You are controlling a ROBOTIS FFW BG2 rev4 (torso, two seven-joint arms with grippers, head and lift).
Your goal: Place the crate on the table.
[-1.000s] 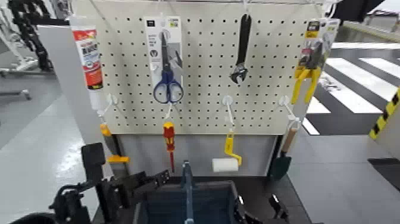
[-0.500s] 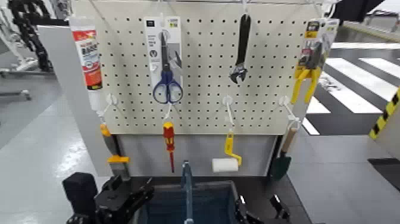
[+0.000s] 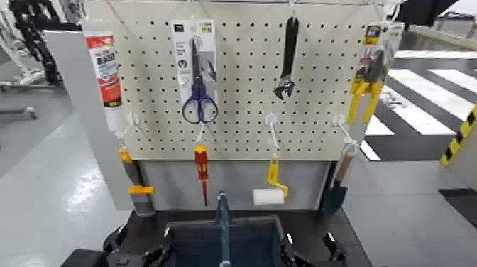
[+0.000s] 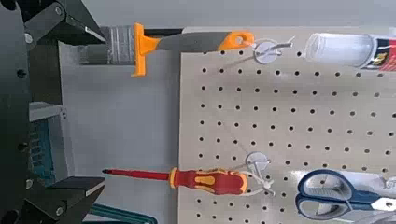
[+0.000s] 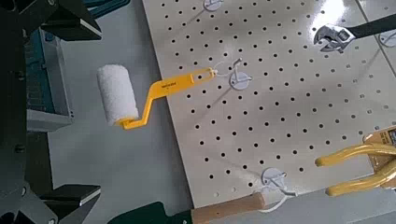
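The dark blue crate [image 3: 250,241] sits at the bottom middle of the head view, its thin upright bar [image 3: 223,224] across the middle. It rests on the black table [image 3: 306,226]. My left gripper [image 3: 138,245] is low at the crate's left side. In the left wrist view this gripper [image 4: 93,110] is open with nothing between its fingertips [image 4: 79,28], and a strip of the crate [image 4: 42,149] shows by its palm. My right gripper [image 3: 330,248] is at the crate's right side. In the right wrist view it [image 5: 84,107] is open, with the crate's wall [image 5: 47,75] close by.
A beige perforated tool board [image 3: 241,135] stands right behind the table. On it hang scissors [image 3: 199,71], a wrench [image 3: 287,60], a red screwdriver [image 3: 202,167], a yellow paint roller [image 3: 270,192], pliers [image 3: 369,78] and a tube [image 3: 105,64]. Grey floor lies on both sides.
My left arm has dropped from beside the crate's left rim to low at the bottom edge of the head view. The crate and my right arm have not moved.
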